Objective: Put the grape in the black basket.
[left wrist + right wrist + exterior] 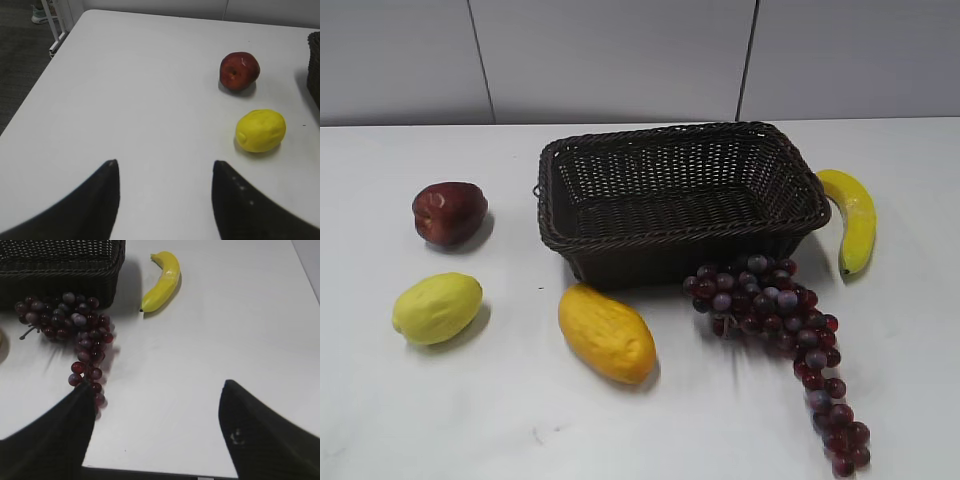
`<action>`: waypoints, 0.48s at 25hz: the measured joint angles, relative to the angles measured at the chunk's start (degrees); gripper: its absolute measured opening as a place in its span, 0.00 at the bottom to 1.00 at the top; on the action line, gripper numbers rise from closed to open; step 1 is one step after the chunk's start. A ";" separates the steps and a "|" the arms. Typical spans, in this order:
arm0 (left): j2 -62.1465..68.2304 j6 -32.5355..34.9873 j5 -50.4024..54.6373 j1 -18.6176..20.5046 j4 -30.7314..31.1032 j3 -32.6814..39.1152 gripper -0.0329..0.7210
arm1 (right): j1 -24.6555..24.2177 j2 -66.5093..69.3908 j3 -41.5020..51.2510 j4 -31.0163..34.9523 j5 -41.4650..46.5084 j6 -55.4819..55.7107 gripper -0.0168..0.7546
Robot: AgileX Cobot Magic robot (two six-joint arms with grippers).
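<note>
The grape bunch (783, 330) lies on the white table in front of the black basket's (680, 195) near right corner, trailing toward the table's front edge. In the right wrist view the grape bunch (75, 330) lies against the basket's wall (60, 270), its tail reaching my left finger. My right gripper (157, 390) is open and empty above the table near the front edge. My left gripper (165, 167) is open and empty over bare table at the left. Neither gripper shows in the exterior view. The basket is empty.
A dark red apple (449, 212) and a yellow lemon (437, 307) lie left of the basket; they also show in the left wrist view, apple (239, 70) and lemon (260, 130). A yellow mango (606, 332) lies in front. A banana (854, 218) lies right of the basket.
</note>
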 joint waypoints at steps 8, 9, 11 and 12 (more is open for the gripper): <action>0.00 0.00 0.00 0.00 0.00 0.00 0.78 | 0.00 22.00 -4.51 3.10 1.90 1.71 0.78; 0.00 0.00 0.00 0.00 0.00 0.00 0.78 | 0.00 24.69 -5.38 4.52 2.30 1.83 0.78; 0.00 0.00 0.00 0.00 0.00 0.00 0.78 | 0.00 31.05 -6.91 7.12 3.12 1.95 0.78; 0.00 0.00 0.00 0.00 0.00 0.00 0.78 | 0.00 33.56 -7.67 8.81 3.23 1.95 0.78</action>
